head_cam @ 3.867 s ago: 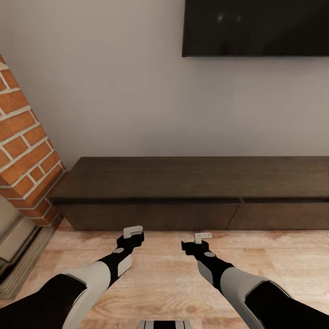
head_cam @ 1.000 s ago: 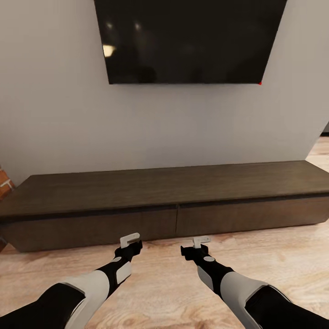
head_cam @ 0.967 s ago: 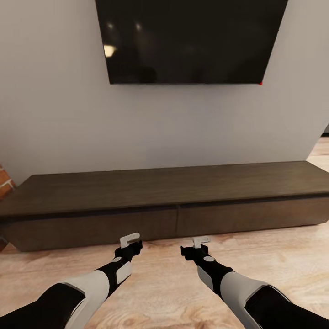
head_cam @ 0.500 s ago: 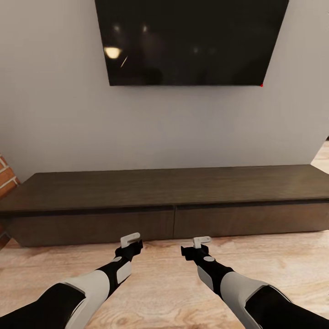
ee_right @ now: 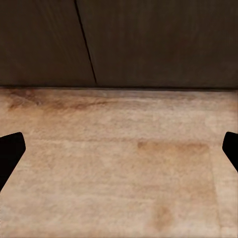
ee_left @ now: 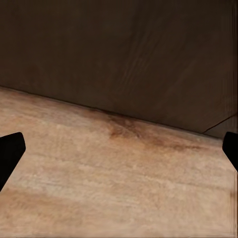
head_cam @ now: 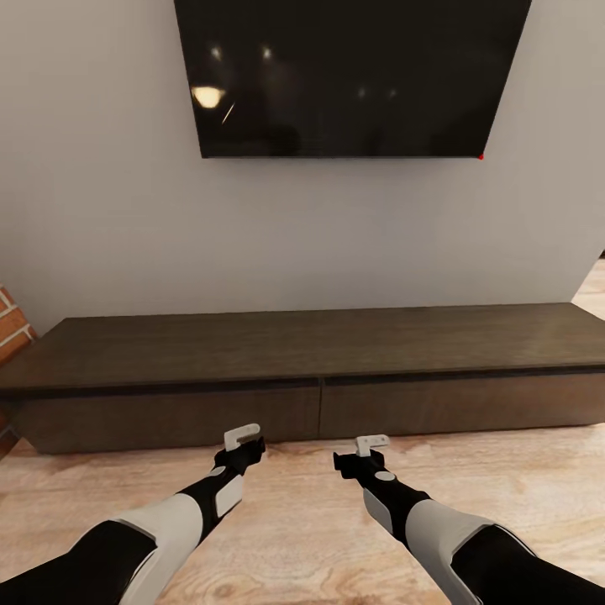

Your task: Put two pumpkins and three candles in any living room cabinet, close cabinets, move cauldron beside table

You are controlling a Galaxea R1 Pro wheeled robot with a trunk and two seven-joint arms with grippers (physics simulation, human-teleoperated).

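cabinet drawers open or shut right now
Shut. In the head view both drawer fronts of the cabinet sit flush under the top, only a thin seam between them, with no pale interior showing.

the cabinet is set along the wall at twelve o'clock, its drawer fronts shut, with the television mounted above it. brickwork is found at nine o'clock by the cabinet's end. plank floor is spread before the cabinet.

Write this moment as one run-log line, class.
phase: facing cabinet | drawers: shut | left pincer: open, empty, low over floor | right pincer: open, empty | TV above | pumpkins, candles: none seen
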